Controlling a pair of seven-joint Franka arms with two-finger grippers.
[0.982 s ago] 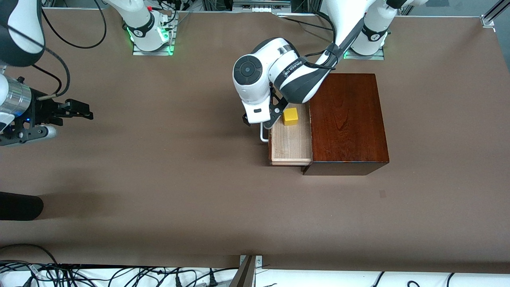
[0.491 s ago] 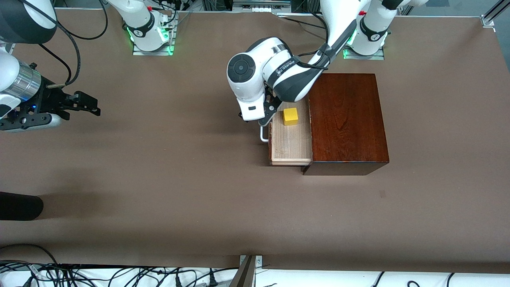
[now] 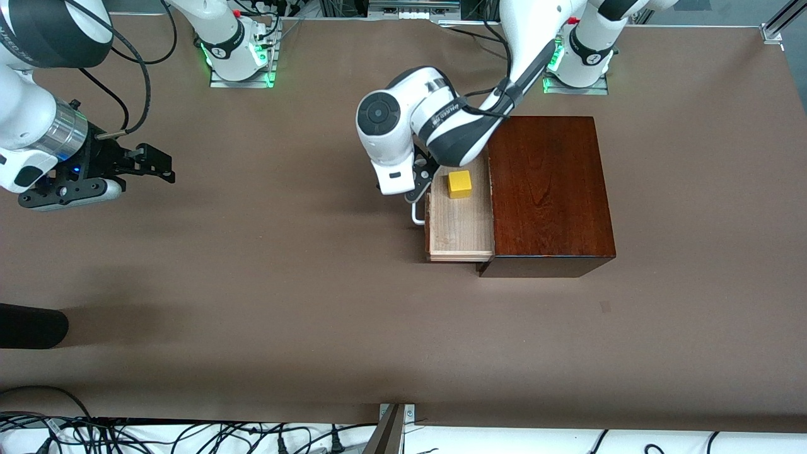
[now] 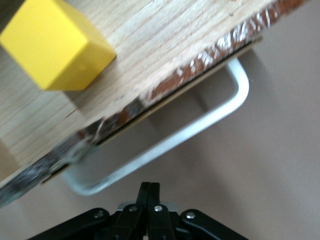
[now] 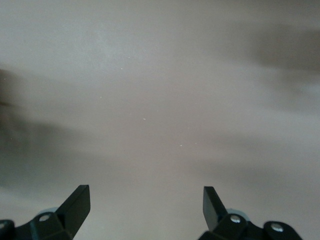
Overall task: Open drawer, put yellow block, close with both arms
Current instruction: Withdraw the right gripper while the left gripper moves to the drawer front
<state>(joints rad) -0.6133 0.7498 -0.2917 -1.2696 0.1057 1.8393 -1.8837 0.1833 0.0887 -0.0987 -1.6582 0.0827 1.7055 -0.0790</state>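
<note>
The drawer [image 3: 460, 228] stands pulled out of the dark mahogany box [image 3: 548, 189], toward the right arm's end of the table. The yellow block [image 3: 459, 184] rests in its pale tray, at the end farther from the front camera. My left gripper [image 3: 416, 191] is shut on nothing, just outside the drawer front by the white bar handle [image 3: 416, 216]. The left wrist view shows the closed fingertips [image 4: 149, 186] short of the handle [image 4: 200, 125], with the block [image 4: 55, 45] on the tray [image 4: 160, 50]. My right gripper [image 3: 157, 165] hangs open over bare table; its fingers [image 5: 77, 200] stand wide apart.
A black rounded object [image 3: 31, 325] lies at the right arm's end of the table, nearer to the front camera. Cables and a metal bracket [image 3: 392, 429] run along the table's near edge. Brown tabletop stretches between the right gripper and the drawer.
The left gripper shut its fingers and came down a little just outside the drawer front. The right gripper moved a little toward the drawer, still open.
</note>
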